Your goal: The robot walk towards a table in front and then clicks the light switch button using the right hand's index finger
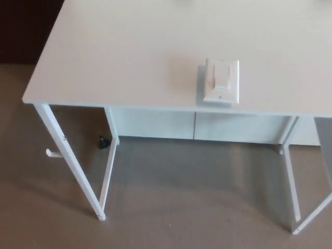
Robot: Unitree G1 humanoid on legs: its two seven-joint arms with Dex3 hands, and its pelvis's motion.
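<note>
A white light switch (222,81) lies flat on the white desk (119,57), close to its near edge and right of centre. Neither robot hand appears, so their state cannot be told. Brown floor (171,207) spreads beneath the desk's legs.

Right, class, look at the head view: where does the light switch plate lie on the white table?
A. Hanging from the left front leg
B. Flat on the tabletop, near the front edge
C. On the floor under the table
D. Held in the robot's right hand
B: the light switch plate lies flat on the table, close to its front edge; no robot hand shows.
</note>
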